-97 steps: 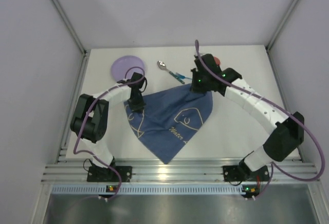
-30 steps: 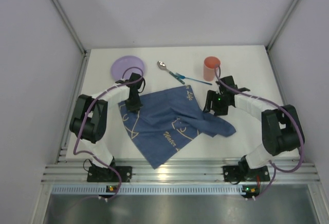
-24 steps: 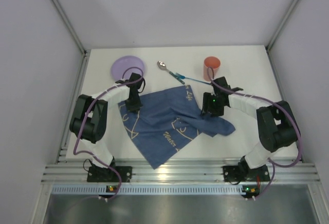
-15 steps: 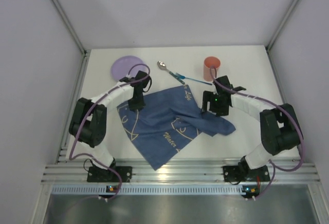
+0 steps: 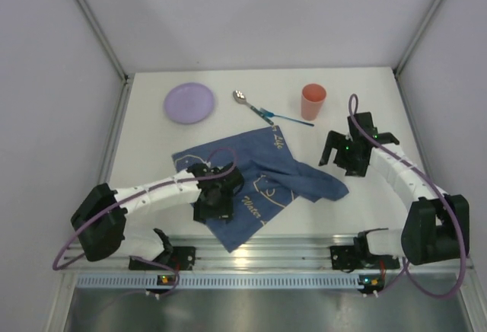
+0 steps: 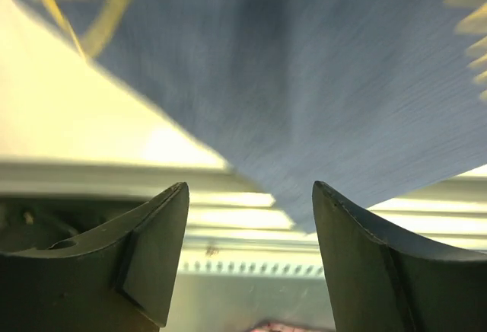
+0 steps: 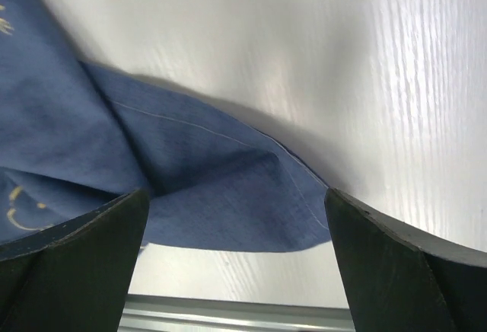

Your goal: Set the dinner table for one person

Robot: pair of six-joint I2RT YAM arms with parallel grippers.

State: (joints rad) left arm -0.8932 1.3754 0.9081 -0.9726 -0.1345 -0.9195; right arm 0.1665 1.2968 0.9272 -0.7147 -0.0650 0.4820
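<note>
The white dinner table (image 5: 380, 206) carries a rumpled blue cloth (image 5: 266, 168) with yellow drawings, its right part folded over. At the back lie a purple plate (image 5: 189, 103), a spoon (image 5: 252, 104) with a blue handle and an orange cup (image 5: 313, 101). My left gripper (image 5: 208, 210) hovers over the cloth's near corner (image 6: 304, 81), open (image 6: 251, 195) with nothing between its fingers. My right gripper (image 5: 344, 158) stands open (image 7: 237, 202) just right of the cloth's folded edge (image 7: 198, 187), apart from it, over bare table (image 7: 342, 58).
A slotted aluminium rail (image 5: 266, 252) runs along the near edge and shows beyond the cloth's tip in the left wrist view (image 6: 228, 218). Grey walls close in the left, back and right sides.
Both grippers opened and let go of the cloth. The left arm swung from the cloth's far left corner to its near corner. The right gripper drew back to the right.
</note>
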